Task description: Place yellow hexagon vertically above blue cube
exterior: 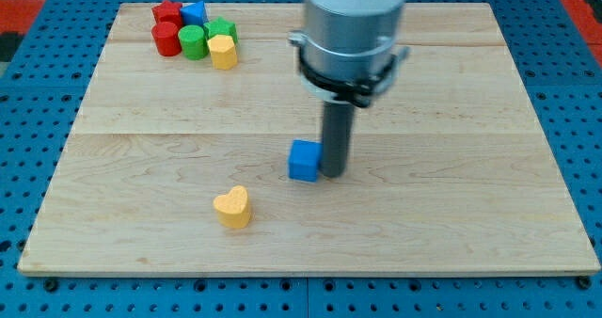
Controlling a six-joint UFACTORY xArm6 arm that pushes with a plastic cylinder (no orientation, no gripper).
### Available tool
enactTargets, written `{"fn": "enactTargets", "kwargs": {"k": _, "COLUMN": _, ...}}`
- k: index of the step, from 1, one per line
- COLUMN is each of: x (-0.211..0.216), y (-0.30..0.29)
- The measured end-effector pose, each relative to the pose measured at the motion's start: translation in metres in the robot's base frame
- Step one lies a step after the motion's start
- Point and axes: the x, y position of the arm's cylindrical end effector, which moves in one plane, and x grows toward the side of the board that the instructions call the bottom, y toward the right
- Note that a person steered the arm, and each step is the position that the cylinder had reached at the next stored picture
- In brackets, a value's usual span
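Blue pegboard surrounds a pale wooden surface (451,214) on which eight small blocks lie. Near the middle sits one blue cube (304,160), and my tip (334,173) stands just beside it on the view's right, touching or nearly so. As an end effector it is only a straight dark rod, with nothing to open or close and nothing held.

Toward the view's bottom left of the cube, apart from it, lies one yellow heart-shaped block (232,206).

Six blocks crowd the view's top left corner: a red block of unclear outline (167,13), a red cylinder (166,38), a blue block (194,13), a green cylinder (193,42), another green block (223,28) and a yellow hexagon-like block (223,51) at the cluster's lower right edge, well apart from the cube.

By colour: two red, two blue, two green, two yellow.
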Motion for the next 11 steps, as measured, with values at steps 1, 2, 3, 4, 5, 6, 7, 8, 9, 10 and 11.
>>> {"fn": "enactTargets", "kwargs": {"k": 1, "x": -0.008, "y": -0.032}}
{"fn": "enactTargets", "kwargs": {"k": 2, "x": -0.013, "y": -0.044}}
{"fn": "enactTargets", "kwargs": {"k": 3, "x": -0.05, "y": -0.066}}
{"fn": "enactTargets", "kwargs": {"k": 4, "x": -0.101, "y": -0.138}}
{"fn": "enactTargets", "kwargs": {"k": 5, "x": -0.149, "y": -0.201}}
{"fn": "enactTargets", "kwargs": {"k": 6, "x": -0.187, "y": -0.216}}
{"fn": "enactTargets", "kwargs": {"k": 7, "x": -0.209, "y": -0.184}}
{"fn": "enactTargets", "kwargs": {"k": 8, "x": -0.216, "y": -0.148}}
{"fn": "enactTargets", "kwargs": {"k": 9, "x": -0.194, "y": -0.165}}
{"fn": "enactTargets", "kwargs": {"k": 10, "x": -0.162, "y": -0.171}}
{"fn": "enactTargets", "kwargs": {"k": 11, "x": -0.174, "y": -0.174}}
